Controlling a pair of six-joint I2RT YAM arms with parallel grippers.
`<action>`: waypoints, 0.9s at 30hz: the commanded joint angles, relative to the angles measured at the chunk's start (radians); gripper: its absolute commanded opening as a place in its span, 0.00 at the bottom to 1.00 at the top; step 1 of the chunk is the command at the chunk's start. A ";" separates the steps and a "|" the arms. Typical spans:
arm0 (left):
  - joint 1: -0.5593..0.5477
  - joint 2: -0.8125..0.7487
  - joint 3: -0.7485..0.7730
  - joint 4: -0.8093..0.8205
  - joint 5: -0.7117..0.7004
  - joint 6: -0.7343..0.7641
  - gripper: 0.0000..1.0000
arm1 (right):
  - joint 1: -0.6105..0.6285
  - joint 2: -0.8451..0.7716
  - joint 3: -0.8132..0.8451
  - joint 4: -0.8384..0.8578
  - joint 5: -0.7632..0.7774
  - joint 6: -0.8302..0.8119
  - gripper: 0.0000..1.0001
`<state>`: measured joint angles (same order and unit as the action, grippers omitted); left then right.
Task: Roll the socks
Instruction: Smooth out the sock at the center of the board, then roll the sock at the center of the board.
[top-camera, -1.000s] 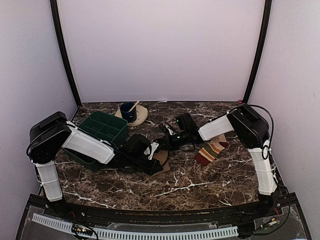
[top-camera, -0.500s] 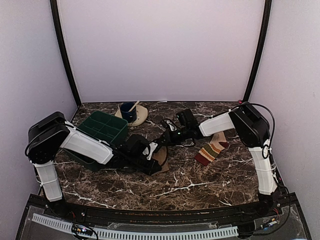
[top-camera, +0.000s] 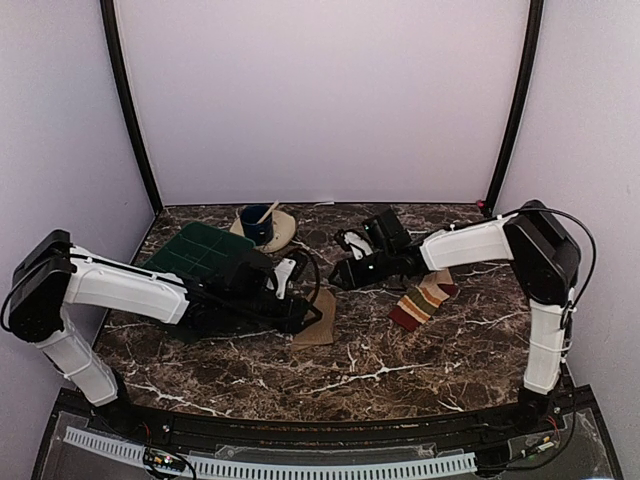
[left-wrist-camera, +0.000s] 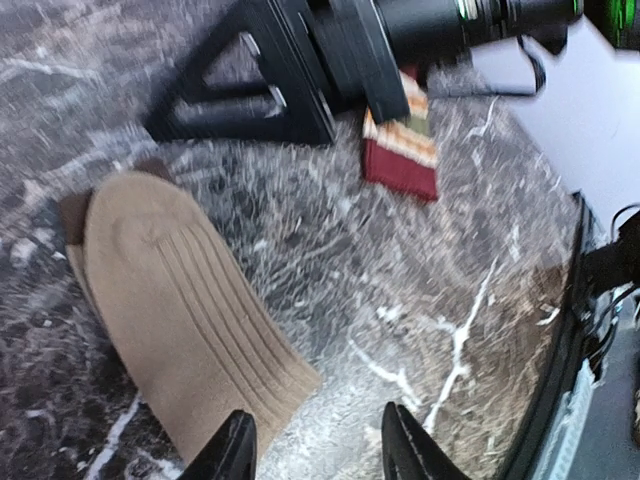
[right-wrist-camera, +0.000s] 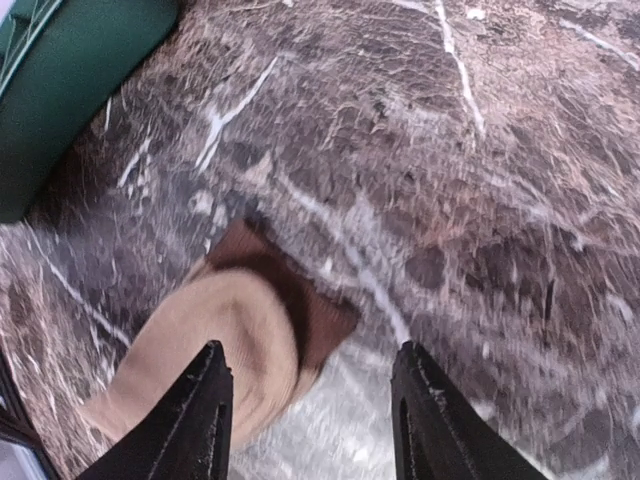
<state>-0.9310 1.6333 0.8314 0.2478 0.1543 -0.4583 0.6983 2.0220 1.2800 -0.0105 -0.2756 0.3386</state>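
Note:
The plain tan sock (top-camera: 318, 331) lies flat on the marble table, its ribbed cuff toward my left gripper (left-wrist-camera: 315, 452) and a brown end (right-wrist-camera: 305, 300) at its far side. My left gripper (top-camera: 306, 316) hovers open just over the cuff edge, holding nothing. On the sock's far side my right gripper (top-camera: 339, 280) also hangs open and empty, the tan sock (right-wrist-camera: 215, 345) below its left finger. The striped sock (top-camera: 424, 298) lies flat to the right, apart from both grippers; its dark red end (left-wrist-camera: 402, 160) shows in the left wrist view.
A green compartment tray (top-camera: 205, 252) stands at the back left, partly behind my left arm; its corner (right-wrist-camera: 70, 80) shows in the right wrist view. Behind it sits a blue cup with a spoon (top-camera: 258, 224) on a tan plate. The table's front edge (left-wrist-camera: 560, 350) runs well away from my left gripper.
Both grippers went from shut to open and let go of the tan sock. The right gripper drew back to the right; the left arm stretched out lower across the table.

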 joint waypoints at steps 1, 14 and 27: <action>0.011 -0.137 -0.059 0.001 -0.079 -0.020 0.48 | 0.072 -0.108 -0.078 -0.036 0.196 -0.128 0.51; 0.092 -0.306 -0.229 -0.085 -0.263 -0.176 0.54 | 0.412 -0.257 -0.208 -0.093 0.618 -0.413 0.59; 0.138 -0.314 -0.261 -0.071 -0.212 -0.203 0.55 | 0.541 -0.113 -0.134 -0.201 0.722 -0.550 0.61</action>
<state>-0.8043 1.3533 0.5930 0.1772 -0.0723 -0.6514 1.2320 1.8854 1.1267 -0.1932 0.4068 -0.1684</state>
